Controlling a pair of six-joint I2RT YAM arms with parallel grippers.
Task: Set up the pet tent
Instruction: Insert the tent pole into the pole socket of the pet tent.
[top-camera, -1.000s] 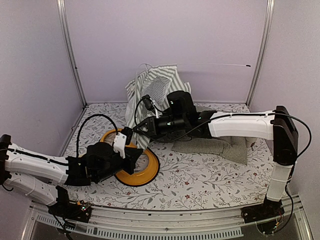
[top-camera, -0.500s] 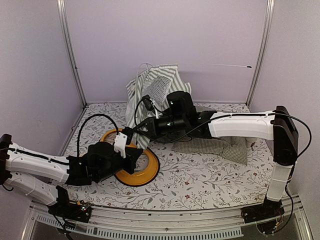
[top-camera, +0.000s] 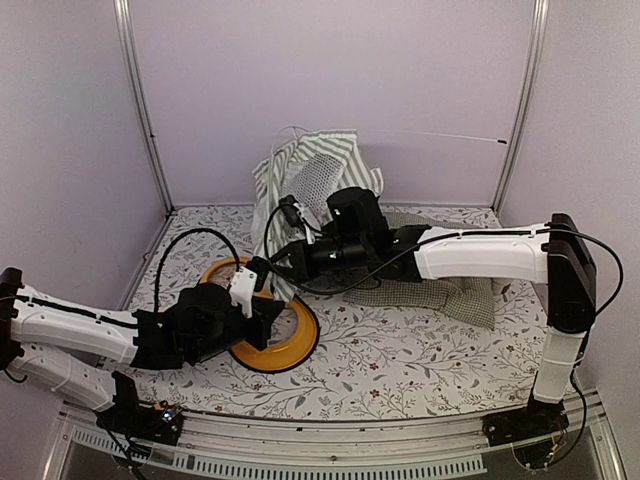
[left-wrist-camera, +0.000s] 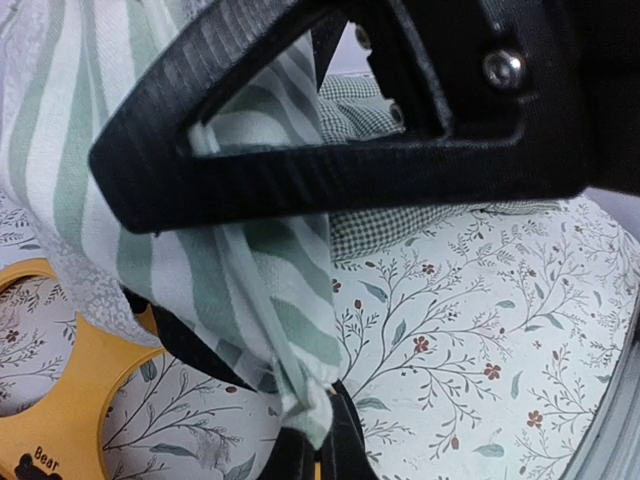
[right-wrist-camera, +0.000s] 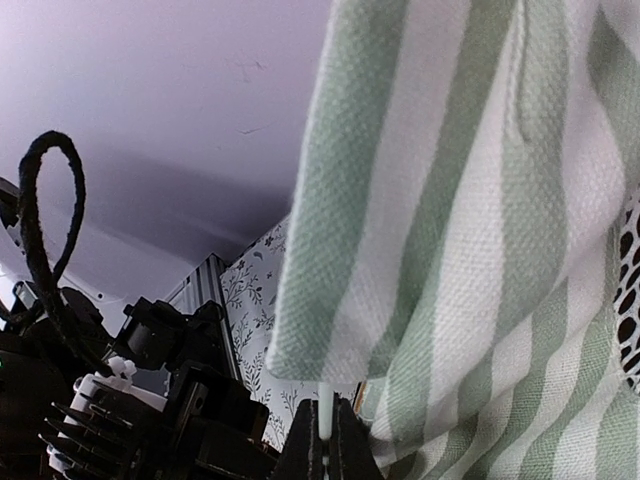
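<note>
Top external: right arm (top-camera: 480, 252) stretches leftward, jaws pinching pet tent (top-camera: 335, 150).

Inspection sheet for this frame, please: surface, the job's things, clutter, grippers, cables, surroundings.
Surface: table covered in a floral print, no spills seen.
Job's things: tent bunched up at the back centre, not yet standing. A thin white pole shows at its edge.
Clutter: checked cushion lying flat under the right arm. Orange ring flat on the table by the left arm.
Grippers: left gripper shut on a corner of the tent. Right gripper shut on the pole.
Cables: black cables loop free above both arms, none seen snagged.
Surroundings: plain lilac walls and metal posts.
</note>
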